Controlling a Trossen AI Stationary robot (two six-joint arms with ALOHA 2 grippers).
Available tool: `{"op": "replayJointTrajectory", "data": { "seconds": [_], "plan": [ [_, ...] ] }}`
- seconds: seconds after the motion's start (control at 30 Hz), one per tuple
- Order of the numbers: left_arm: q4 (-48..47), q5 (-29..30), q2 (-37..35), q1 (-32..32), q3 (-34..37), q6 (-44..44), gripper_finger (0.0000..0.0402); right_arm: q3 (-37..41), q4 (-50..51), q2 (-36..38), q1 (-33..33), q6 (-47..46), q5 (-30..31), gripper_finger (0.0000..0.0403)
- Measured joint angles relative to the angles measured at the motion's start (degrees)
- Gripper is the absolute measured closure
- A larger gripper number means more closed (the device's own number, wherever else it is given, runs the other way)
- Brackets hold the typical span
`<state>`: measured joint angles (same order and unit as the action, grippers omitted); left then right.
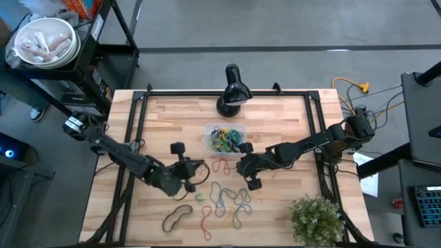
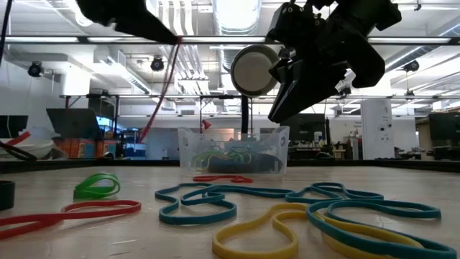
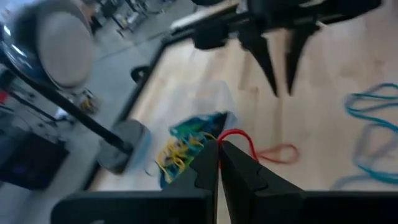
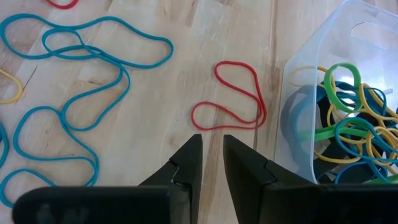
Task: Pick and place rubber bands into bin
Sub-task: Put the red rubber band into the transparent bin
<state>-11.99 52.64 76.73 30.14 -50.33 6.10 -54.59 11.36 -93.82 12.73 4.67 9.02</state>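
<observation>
Rubber bands (image 1: pixel 227 200) spread loosely between bin (image 1: pixel 209 132) and table (image 1: pixel 282 117) edge.

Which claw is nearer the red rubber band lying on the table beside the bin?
Right. The right claw hovers just short of the red rubber band beside the bin; the left claw, shut on another red band, sits farther off.

Bare wood is lying open along the table's (image 1: pixel 165 117) far-left stretch and its right side. The bin (image 1: pixel 210 138) is sitting mid-table with the black lamp base (image 1: pixel 229 105) crowding just behind it. The right gripper (image 1: pixel 242 167) is hanging just in front of the bin, the left gripper (image 1: pixel 204 165) beside it. Loose rubber bands (image 1: pixel 231 200) are littering the near middle, and a potted plant (image 1: pixel 317 217) is blocking the near-right corner.
</observation>
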Motion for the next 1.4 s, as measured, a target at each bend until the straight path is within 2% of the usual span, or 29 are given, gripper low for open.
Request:
{"op": "replayJointTrajectory", "data": {
  "seconds": [0.23, 0.5, 0.9, 1.2, 1.4],
  "plan": [
    [8.2, -2.3, 0.0, -6.9, 0.0, -12.6, 0.0401, 0.0, 0.4, 0.0, 0.0, 0.0, 0.0, 0.0344],
    [12.9, -7.1, 0.0, -15.4, 0.1, -19.8, 0.0401, 0.0, 0.4, 0.0, 0.0, 0.3, 0.0, 0.0344],
    [13.9, -20.7, 2.9, -27.4, 0.2, -20.2, 0.0401, 0.0, 0.5, 0.0, 0.0, 0.5, 0.0, 0.0344],
    [14.1, -28.3, 9.0, -31.2, 0.2, -20.0, 0.0402, 0.0, 0.9, 0.0, 0.0, 0.5, 0.0, 0.0344],
    [14.1, -28.9, 10.3, -31.7, -0.3, -20.0, 0.0402, 0.1, 1.8, 0.0, 0.0, 0.5, 0.0, 0.0344]
  ]
}}
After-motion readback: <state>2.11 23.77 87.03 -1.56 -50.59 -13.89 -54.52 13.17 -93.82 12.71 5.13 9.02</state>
